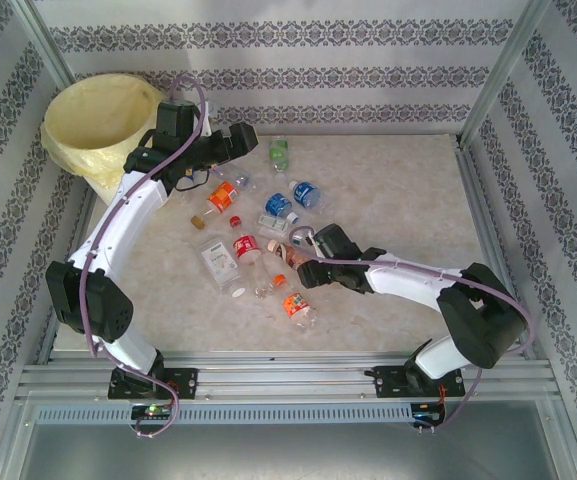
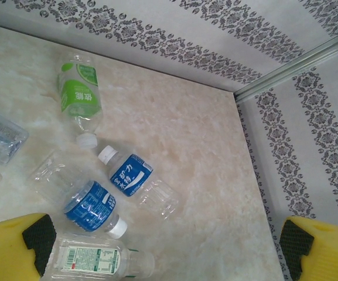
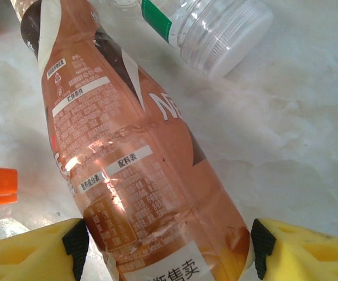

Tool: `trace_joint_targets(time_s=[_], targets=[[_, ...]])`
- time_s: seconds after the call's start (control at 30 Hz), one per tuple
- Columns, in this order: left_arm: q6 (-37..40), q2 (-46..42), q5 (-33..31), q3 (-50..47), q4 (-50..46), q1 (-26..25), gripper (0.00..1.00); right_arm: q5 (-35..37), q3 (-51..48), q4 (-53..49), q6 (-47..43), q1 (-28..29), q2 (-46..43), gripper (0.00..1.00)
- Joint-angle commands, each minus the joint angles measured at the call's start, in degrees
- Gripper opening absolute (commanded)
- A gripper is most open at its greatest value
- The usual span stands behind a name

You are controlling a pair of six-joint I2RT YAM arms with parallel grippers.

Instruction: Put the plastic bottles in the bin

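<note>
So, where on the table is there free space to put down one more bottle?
Free: the right side of the marbled beige table, between the rightmost blue-labelled clear plastic bottle and the right metal rail, up to the far corner. Crowded: the middle, from the green-labelled bottle down to the near orange-labelled bottle.

the brown-labelled bottle (image 3: 135,175) is cut off at both ends in the right wrist view

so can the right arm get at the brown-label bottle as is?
Probably yes: the right pincer straddles the brown-label bottle, and nothing else sits in the gap.
</note>
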Motion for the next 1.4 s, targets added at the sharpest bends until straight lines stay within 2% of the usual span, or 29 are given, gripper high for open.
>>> trace_joint_targets(time_s=[0.0, 0.13, 0.27, 0.43, 0.67, 0.93, 1.0, 1.13, 1.37], targets=[[1.44, -0.13, -0.64, 1.62, -1.71, -0.51, 1.00, -1.54, 0.79, 0.51, -0.32, -0.51, 1.83, 0.76], [1.44, 0.41, -0.34, 1.62, -1.91, -0.53, 1.00, -1.67, 1.92, -0.02, -0.62, -0.52, 4.49, 0.85], [1.63, 0.59, -0.33, 1.62, -2.20, -0.54, 1.00, -1.28, 2.50, 0.36, -0.77, -0.55, 5.78, 0.85], [1.70, 0.99, -0.42, 1.62, -2.29, -0.53, 1.00, -0.21, 2.77, 0.80, -0.91, -0.51, 5.16, 0.74], [0.95, 2.30, 1.49, 1.40, -1.44, -0.50, 1.00, 0.18, 1.63, 1.61, -2.61, -0.59, -0.73, 0.60], [-3.84, 4.60, 7.40, -0.93, 4.68, -0.60, 1.00, 1.36, -0.17, 5.48, -1.61, -1.64, -8.89, 0.53], [-4.21, 5.12, 7.93, -0.93, 5.17, -0.68, 1.00, -0.49, -0.56, 5.74, -1.94, -2.31, -10.33, 0.56], [-4.36, 5.23, 7.76, -1.09, 4.83, -0.87, 1.00, -2.55, -0.33, 3.75, -7.40, -2.75, -9.24, 0.77], [-3.78, 3.56, 6.12, -3.37, 3.96, -0.88, 1.00, -5.52, 9.97, -8.78, -21.76, -2.80, 1.51, 0.78]])
